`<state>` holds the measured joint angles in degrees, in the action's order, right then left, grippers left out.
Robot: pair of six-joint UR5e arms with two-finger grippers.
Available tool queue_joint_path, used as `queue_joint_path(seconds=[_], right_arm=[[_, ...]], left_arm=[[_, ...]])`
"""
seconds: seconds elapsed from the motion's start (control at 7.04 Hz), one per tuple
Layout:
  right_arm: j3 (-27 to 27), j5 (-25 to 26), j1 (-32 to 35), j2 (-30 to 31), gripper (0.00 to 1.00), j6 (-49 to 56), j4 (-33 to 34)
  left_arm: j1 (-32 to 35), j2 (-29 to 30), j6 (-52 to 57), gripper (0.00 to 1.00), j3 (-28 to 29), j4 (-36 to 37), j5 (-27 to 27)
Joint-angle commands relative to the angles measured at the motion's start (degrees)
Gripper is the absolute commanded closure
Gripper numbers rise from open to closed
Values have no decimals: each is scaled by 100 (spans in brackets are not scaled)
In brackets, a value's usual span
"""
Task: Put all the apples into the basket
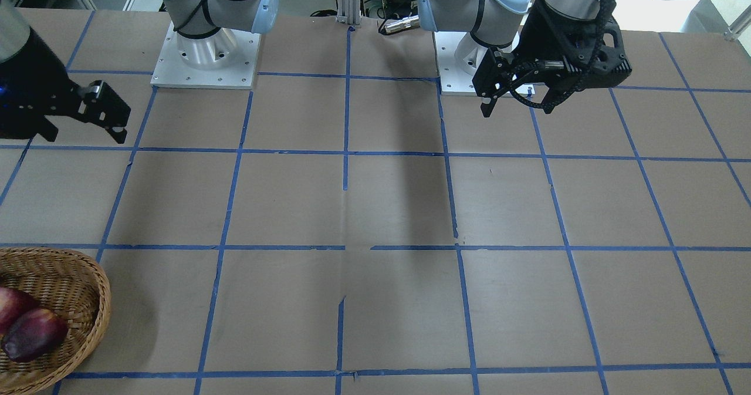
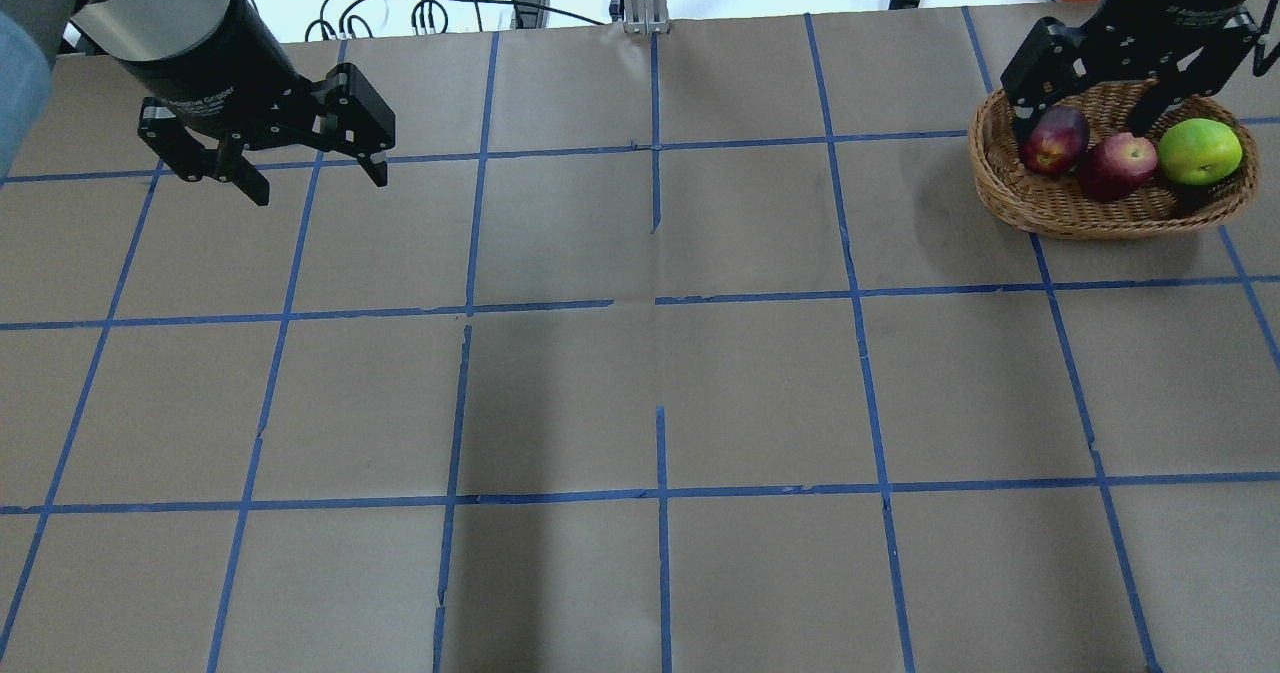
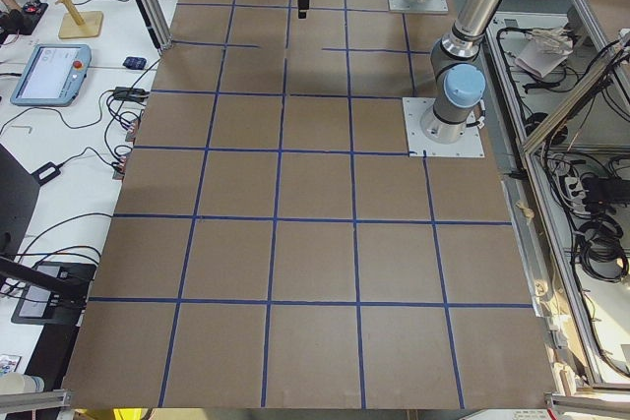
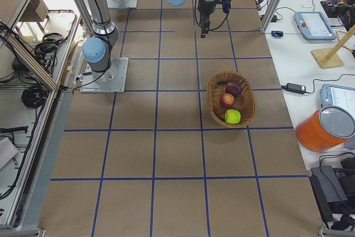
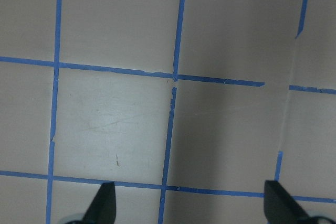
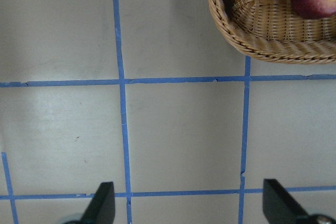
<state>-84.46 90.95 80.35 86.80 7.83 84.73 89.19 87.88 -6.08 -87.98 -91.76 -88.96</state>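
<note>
The wicker basket stands at the far right of the table. All three apples lie in it: the maroon one, the red one and the green one. My right gripper hangs open and empty, raised over bare table beside the basket. In the right wrist view its fingertips frame bare table, with the basket and two apples at the top right. My left gripper is open and empty, high over the far left of the table. The basket also shows in the exterior right view.
The table is brown paper with a grid of blue tape lines. An orange container, tablets and cables lie on the white bench beyond the table's far edge. Both arm bases stand at the robot's side.
</note>
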Motion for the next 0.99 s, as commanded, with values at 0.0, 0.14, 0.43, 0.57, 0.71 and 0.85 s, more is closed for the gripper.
queue_joint_path(seconds=[0.0, 0.14, 0.43, 0.57, 0.71, 0.85], right_arm=[[-368, 2, 584, 109, 0, -1155, -28], [-404, 19, 857, 109, 0, -1230, 139], [-414, 37, 939, 222, 0, -1169, 176], [-301, 20, 922, 223, 0, -1161, 141], [-299, 20, 921, 293, 0, -1178, 123], [-334, -15, 895, 346, 0, -1170, 19]], left_arm=[[-7, 1, 1, 0, 0, 0, -7], [-7, 1, 10, 0, 0, 0, 2], [-7, 10, 1, 0, 0, -8, 2], [-7, 1, 1, 0, 0, 0, 2], [-7, 1, 1, 0, 0, 0, 2], [-7, 1, 1, 0, 0, 0, 2]])
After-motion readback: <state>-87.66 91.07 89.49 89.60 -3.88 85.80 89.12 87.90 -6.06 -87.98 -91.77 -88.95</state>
